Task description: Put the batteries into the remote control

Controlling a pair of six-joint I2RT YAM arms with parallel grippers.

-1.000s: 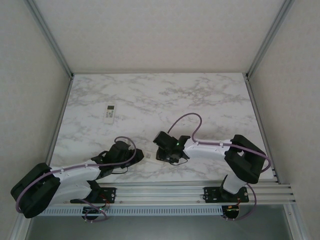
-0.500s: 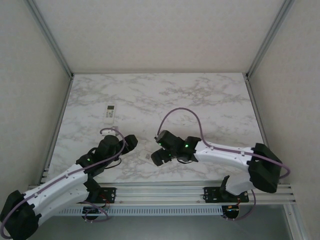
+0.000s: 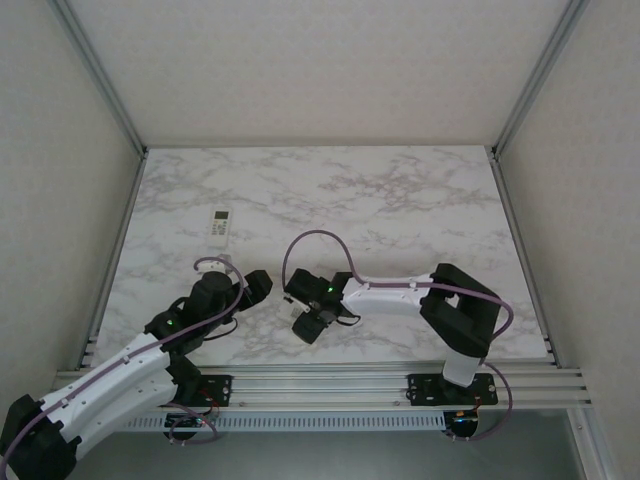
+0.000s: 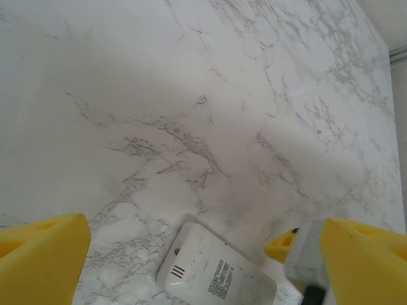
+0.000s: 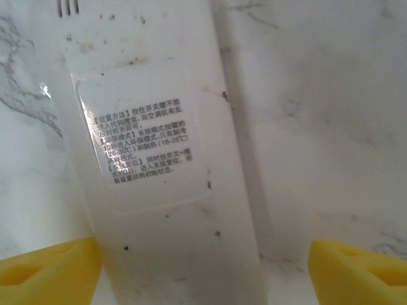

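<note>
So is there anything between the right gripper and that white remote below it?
Nothing visible. In the right wrist view the remote lies label side up on the table, right in front of the right gripper. Its open fingers sit to either side of the remote, with nothing in between.

White remote (image 5: 159, 159) with dark-printed label (image 5: 143, 136), yellow fingers (image 5: 44, 270), purple cables (image 3: 318, 234), grey-veined white marble table (image 4: 191, 95).

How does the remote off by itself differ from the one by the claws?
The far remote seems button side up; the near remote lies back up, showing a printed label. The far one sits alone; the near one lies between the open fingers of the right claw. Both are white.
</note>
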